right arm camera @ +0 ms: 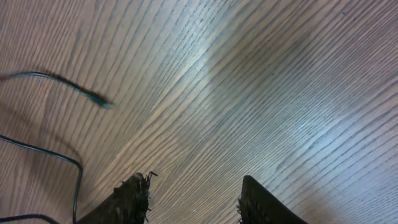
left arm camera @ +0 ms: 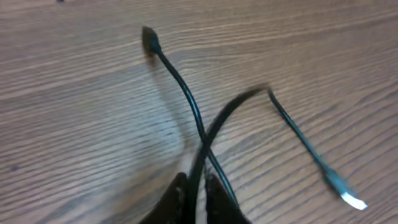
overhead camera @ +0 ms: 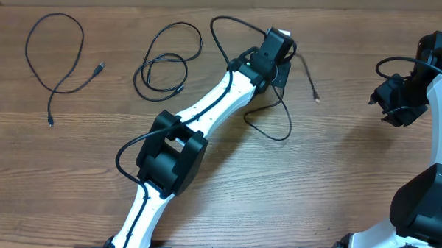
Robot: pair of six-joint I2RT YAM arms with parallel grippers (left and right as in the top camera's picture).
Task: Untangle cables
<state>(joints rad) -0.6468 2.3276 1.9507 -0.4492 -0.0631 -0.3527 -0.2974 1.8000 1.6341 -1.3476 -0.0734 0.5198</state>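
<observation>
Three thin black cables lie apart on the wooden table [overhead camera: 337,165]: one open loop [overhead camera: 58,52] at the far left, one coiled loop [overhead camera: 164,63] left of centre, and a third [overhead camera: 269,118] under my left gripper [overhead camera: 277,51]. In the left wrist view that gripper [left arm camera: 198,179] is shut on a strand of this third cable [left arm camera: 186,102]. Two strands cross just ahead of the fingers, one ending in a dark plug [left arm camera: 149,38], the other in a light plug [left arm camera: 348,199]. My right gripper [right arm camera: 196,183] stands open over bare wood, holding nothing, at the table's right [overhead camera: 390,100].
A cable tip [right arm camera: 93,96] and a thin strand [right arm camera: 74,168] lie left of the right gripper's fingers. The left arm [overhead camera: 207,109] stretches diagonally over the table's middle. The right arm's base [overhead camera: 424,205] fills the lower right corner.
</observation>
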